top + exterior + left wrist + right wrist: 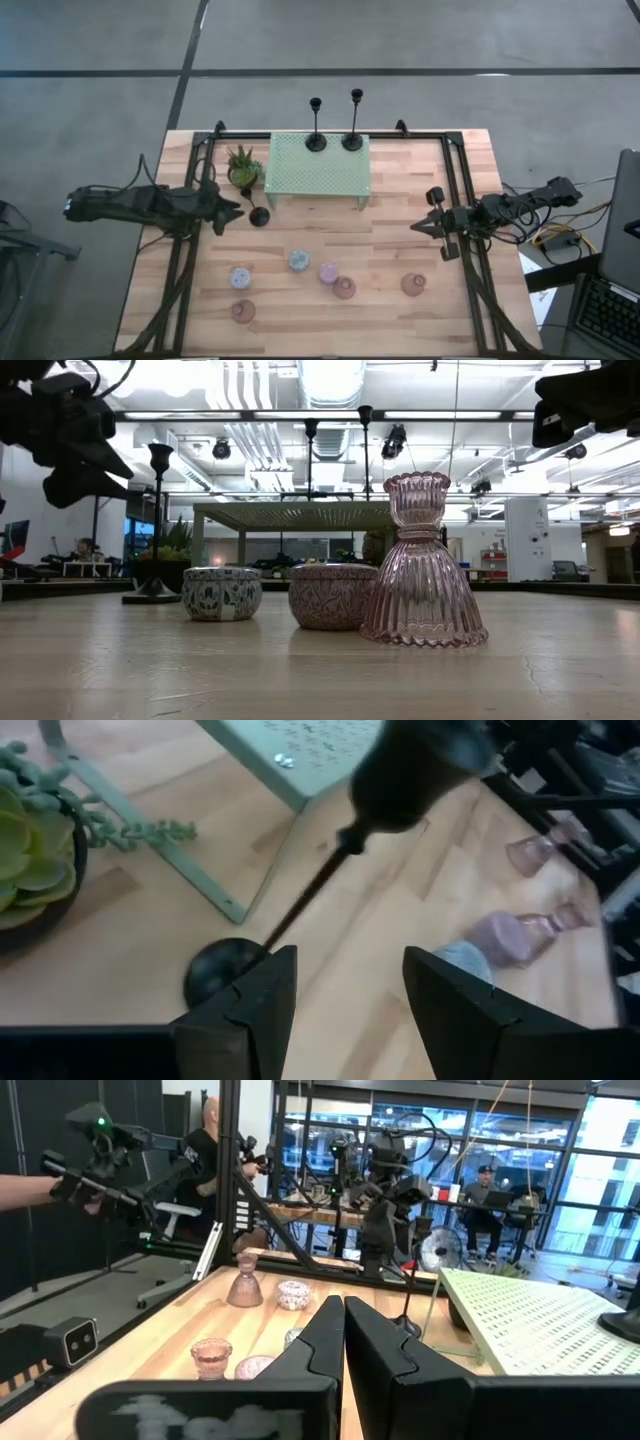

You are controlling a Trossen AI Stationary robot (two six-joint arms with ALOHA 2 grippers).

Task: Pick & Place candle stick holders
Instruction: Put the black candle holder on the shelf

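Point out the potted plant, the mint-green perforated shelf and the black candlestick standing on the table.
potted plant [243, 165], high view, on its leaves.
mint-green perforated shelf [318, 172], high view, on its bare top.
black candlestick [259, 216], high view, on its round base.

Light wooden table with black frame rails along its edges, mint-green perforated metal shelf standing at the far middle, small potted green plant just beside the shelf's left side, grey floor around

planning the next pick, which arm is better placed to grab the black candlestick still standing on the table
Left: the left gripper sits open right beside the black candlestick, which shows just ahead of its fingers. The right gripper is shut and across the table.
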